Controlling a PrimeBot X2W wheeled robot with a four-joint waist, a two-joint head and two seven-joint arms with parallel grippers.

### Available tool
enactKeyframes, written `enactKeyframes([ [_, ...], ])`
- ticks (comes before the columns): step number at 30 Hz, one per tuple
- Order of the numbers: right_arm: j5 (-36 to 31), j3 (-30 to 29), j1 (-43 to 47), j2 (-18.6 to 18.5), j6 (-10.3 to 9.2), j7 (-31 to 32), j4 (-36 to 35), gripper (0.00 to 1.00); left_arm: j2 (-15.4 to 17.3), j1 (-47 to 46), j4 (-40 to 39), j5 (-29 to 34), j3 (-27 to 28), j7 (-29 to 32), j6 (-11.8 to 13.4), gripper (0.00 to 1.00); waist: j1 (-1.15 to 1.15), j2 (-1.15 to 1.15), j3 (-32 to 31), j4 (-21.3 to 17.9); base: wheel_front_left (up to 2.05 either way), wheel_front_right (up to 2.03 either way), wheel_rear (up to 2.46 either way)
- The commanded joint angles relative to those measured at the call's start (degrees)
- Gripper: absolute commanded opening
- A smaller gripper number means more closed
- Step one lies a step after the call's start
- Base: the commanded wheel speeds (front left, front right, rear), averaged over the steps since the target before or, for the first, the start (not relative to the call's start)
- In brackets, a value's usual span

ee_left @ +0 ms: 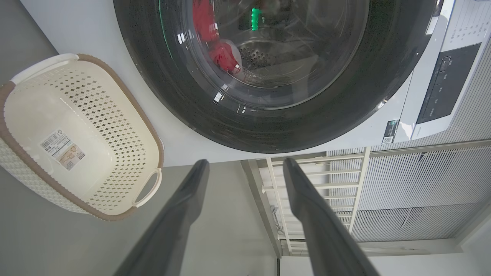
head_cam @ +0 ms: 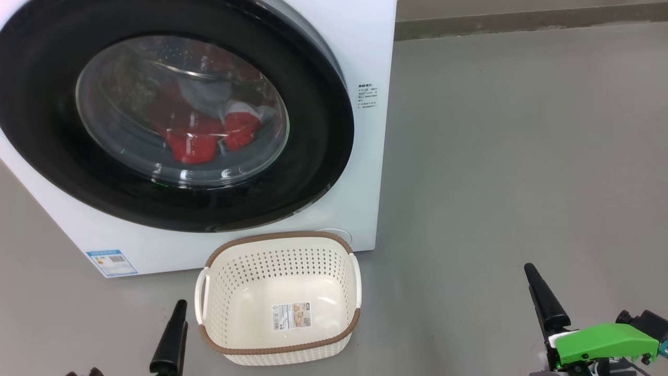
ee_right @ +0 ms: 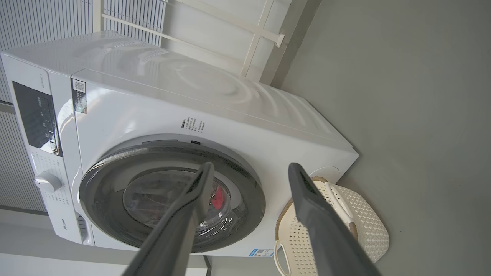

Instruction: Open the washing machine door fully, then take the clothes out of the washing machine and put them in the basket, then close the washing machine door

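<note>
The white washing machine (head_cam: 360,52) fills the upper left of the head view. Its door (head_cam: 313,130), with a wide black rim and bulging glass, lies against the front. Red clothes (head_cam: 193,141) with grey and white patches show through the glass inside the drum. The cream basket (head_cam: 276,237) stands empty on the floor just in front of the machine, a paper label on its bottom. My left gripper (ee_left: 245,163) is open, raised well above the basket's height, fingers pointing at the door (ee_left: 345,107). My right gripper (ee_right: 250,165) is open too, well off to the right, holding nothing.
Bare grey floor (head_cam: 522,156) stretches to the right of the machine up to a wall skirting (head_cam: 522,21). A white railing and slatted panels (ee_left: 402,184) stand behind the machine. The control panel (ee_right: 36,115) and a knob (ee_right: 48,181) are above the door.
</note>
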Motion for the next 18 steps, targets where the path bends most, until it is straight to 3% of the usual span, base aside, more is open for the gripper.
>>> enactKeyframes([
  [1, -1.68, 0.52, -3.11, -0.80, 0.01, -0.61, -1.32, 1.00, 0.84, -2.34, -1.93, 1.26, 0.27, -0.64, -0.12, 1.00, -0.01, 0.00, -0.02, 0.00, 0.00, 0.00, 0.00],
  [18, -17.51, 1.76, -3.99, -0.50, 0.01, -3.48, -1.36, 1.00, 0.91, -2.92, -2.71, 17.32, -0.18, -3.53, -0.19, 1.00, -0.01, 0.00, -0.28, -0.25, 0.00, 0.00, 0.00],
])
